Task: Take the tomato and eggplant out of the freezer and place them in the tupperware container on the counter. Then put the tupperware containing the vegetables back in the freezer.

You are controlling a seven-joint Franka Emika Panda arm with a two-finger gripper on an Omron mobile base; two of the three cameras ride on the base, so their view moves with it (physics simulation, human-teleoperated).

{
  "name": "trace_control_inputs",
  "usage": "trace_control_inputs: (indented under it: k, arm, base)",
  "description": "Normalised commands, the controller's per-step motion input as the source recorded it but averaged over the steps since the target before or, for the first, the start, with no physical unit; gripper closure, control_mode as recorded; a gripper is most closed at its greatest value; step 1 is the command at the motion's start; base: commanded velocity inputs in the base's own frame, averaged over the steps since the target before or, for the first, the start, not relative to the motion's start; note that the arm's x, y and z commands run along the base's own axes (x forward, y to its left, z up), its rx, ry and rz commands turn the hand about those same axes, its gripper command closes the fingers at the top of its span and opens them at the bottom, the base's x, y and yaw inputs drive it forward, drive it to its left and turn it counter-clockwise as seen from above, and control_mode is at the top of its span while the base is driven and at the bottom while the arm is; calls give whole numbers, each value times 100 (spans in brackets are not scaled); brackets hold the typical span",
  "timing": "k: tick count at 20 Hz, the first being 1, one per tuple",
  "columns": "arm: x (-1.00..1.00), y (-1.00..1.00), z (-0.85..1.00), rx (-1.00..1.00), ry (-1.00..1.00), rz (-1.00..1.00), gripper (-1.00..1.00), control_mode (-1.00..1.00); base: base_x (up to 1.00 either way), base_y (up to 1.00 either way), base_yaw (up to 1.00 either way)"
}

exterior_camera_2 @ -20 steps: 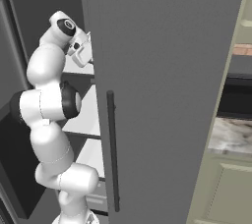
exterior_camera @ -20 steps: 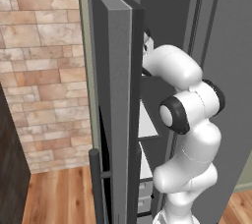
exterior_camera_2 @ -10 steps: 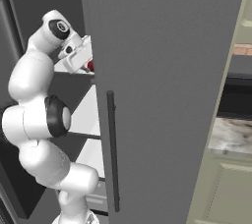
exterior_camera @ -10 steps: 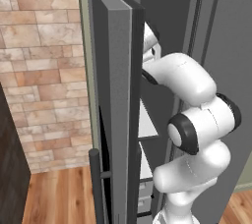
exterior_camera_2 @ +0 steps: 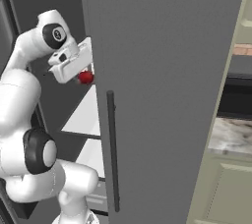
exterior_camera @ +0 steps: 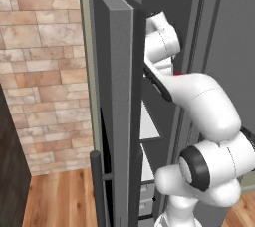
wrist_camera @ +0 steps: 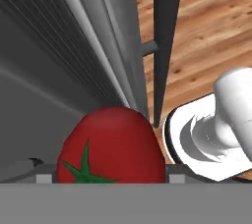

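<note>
The red tomato (wrist_camera: 110,152) sits between my gripper's (wrist_camera: 110,179) fingers, close against the hand camera. In the right base view the gripper (exterior_camera_2: 81,73) is shut on the tomato (exterior_camera_2: 86,77), held in the upper freezer compartment above a white shelf (exterior_camera_2: 88,115), beside the edge of the closed grey door (exterior_camera_2: 167,95). A sliver of the tomato (exterior_camera: 177,72) peeks past the arm in the left base view. The freezer's other door (exterior_camera: 119,96) stands open. The eggplant and the tupperware container are out of view.
A vertical black bar handle (exterior_camera_2: 113,154) runs down the closed door. The marble counter (exterior_camera_2: 231,134) over olive cabinets (exterior_camera_2: 226,188) lies to the right. A brick wall (exterior_camera: 45,71) and wood floor (exterior_camera: 60,201) lie left of the open door.
The hand has come down and back from deep in the upper compartment with the tomato in its grip. The elbow has swung outward and lower.
</note>
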Motion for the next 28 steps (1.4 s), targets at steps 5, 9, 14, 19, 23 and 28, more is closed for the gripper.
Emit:
trace_control_inputs:
  k: [5, 9, 14, 19, 23, 28]
  arm:
    - [-100, -6, -18, 5, 0, 1, 100, -100]
    - [-93, -20, -19, 0, 0, 8, 100, -100]
    - [-70, -40, -22, 0, 0, 12, 100, -100]
    - [-39, -64, -39, 0, 0, 14, 100, -100]
    - [-14, -71, -44, 1, 0, 18, 100, -100]
    - [-13, -31, -31, 0, 0, 10, 100, 100]
  base:
    - [0, 0, 0]
    - [0, 0, 0]
    - [0, 0, 0]
    - [0, 0, 0]
    - [0, 0, 0]
    - [-14, -23, 5]
